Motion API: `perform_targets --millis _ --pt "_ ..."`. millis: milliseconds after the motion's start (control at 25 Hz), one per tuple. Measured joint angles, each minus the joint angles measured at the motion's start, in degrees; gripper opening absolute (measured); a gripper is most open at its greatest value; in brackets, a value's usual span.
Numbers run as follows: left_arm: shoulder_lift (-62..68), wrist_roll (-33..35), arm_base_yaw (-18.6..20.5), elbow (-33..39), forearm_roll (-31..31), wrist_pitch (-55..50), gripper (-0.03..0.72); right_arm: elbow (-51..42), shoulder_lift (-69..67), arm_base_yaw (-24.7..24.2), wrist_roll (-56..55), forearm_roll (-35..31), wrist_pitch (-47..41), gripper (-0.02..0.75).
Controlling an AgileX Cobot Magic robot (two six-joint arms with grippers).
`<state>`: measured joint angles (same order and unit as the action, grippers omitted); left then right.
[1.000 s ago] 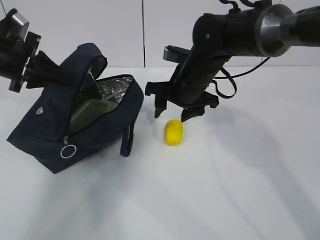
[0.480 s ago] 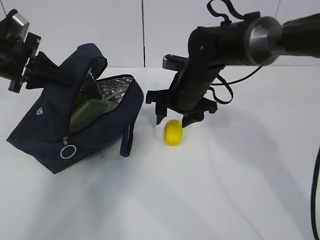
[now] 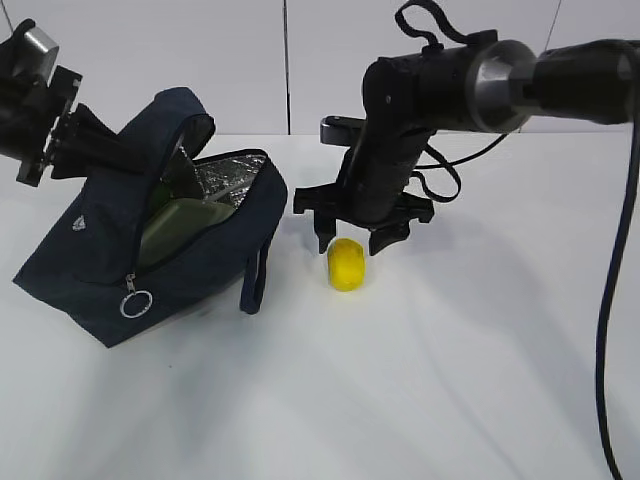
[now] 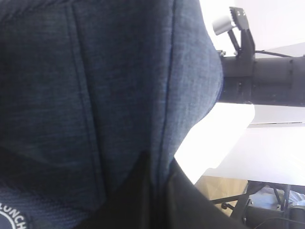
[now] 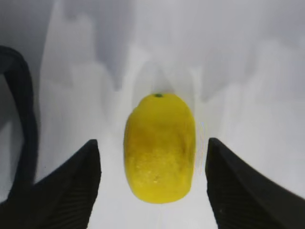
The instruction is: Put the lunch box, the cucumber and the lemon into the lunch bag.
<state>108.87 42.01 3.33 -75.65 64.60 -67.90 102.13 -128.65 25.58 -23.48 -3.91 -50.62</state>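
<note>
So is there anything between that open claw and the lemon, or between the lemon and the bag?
Nothing visible. The right gripper is open with the lemon lying between its fingers, bare table on either side. Between the lemon and the lunch bag lies only white table; the bag's dangling handle hangs beside its open mouth.

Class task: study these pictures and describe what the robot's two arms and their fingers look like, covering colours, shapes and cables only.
Both arms are black. The right arm is a thick tube with a silver metal ring and loose black cables looping beside it. Its fingers are black, wedge-shaped, with ribbed inner pads. The left arm shows a silver-grey block on its black wrist.
</note>
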Motion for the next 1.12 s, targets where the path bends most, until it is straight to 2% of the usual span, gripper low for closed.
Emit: perform_targets --millis 1120 --pt "0.0 0.0 0.0 0.0 -1.05 0.0 0.0 0.0 -2.0 0.0 -0.04 0.39 -1.44 0.53"
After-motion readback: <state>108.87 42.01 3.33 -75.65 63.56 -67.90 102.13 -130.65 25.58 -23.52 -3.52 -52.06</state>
